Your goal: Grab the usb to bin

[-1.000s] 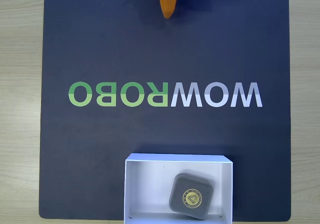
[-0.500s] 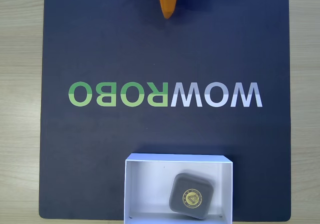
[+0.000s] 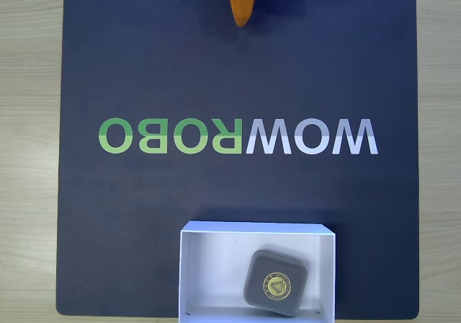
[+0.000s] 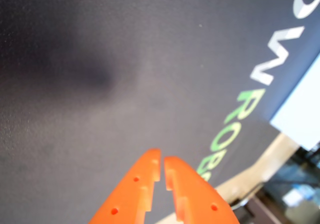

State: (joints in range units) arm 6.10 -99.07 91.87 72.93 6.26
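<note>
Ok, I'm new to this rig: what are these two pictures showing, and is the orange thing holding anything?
The orange thing is the robot arm's gripper. The fixed view looks straight down on a dark mat printed WOWROBO; the gripper pokes in at the top edge. The wrist view rides on the arm, looking along the jaws, which are nearly closed with nothing between them. At the bottom of the fixed view, the usb lies inside the white bin, in its right half. The gripper holds nothing.
</note>
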